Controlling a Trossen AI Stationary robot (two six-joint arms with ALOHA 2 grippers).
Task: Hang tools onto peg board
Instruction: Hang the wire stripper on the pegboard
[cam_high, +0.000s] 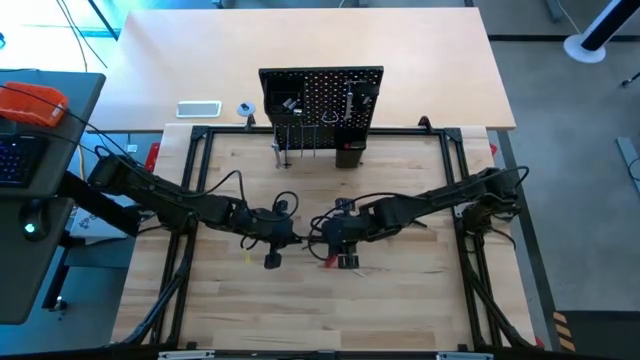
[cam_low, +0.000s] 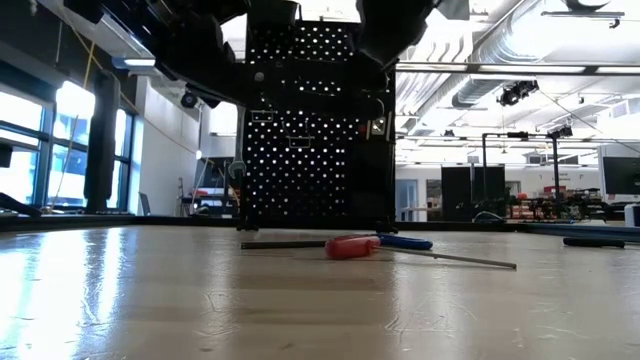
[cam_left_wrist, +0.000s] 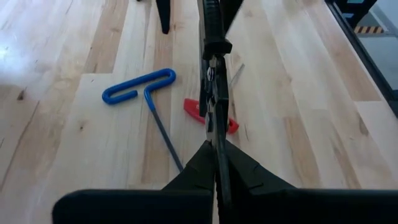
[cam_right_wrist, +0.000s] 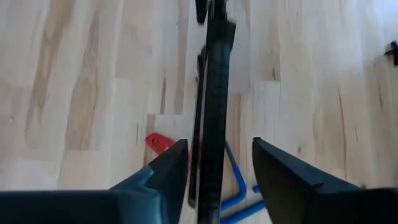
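Both arms meet over the middle of the worktop (cam_high: 400, 300), well in front of the peg board (cam_high: 322, 100). The peg board stands upright at the far edge of the worktop, with a few tools hanging on its hooks. The left gripper (cam_left_wrist: 214, 155) has its jaws shut on a long, thin black tool (cam_left_wrist: 213, 74). The tool sticks out straight ahead from the jaws and is held up off the wood. The right gripper (cam_right_wrist: 214, 168) is at the same black tool from the other side. Its jaws stand apart, one finger on each side of the tool, and I cannot tell if they touch it. Under the two grippers, a red screwdriver (cam_low: 352, 246) lies flat on the worktop. A blue hex key (cam_left_wrist: 140, 86) lies just beside it. In the low view the blue handle peeks out right behind the red one, but they are not touching. The screwdriver's thin metal shaft lies along the wood.
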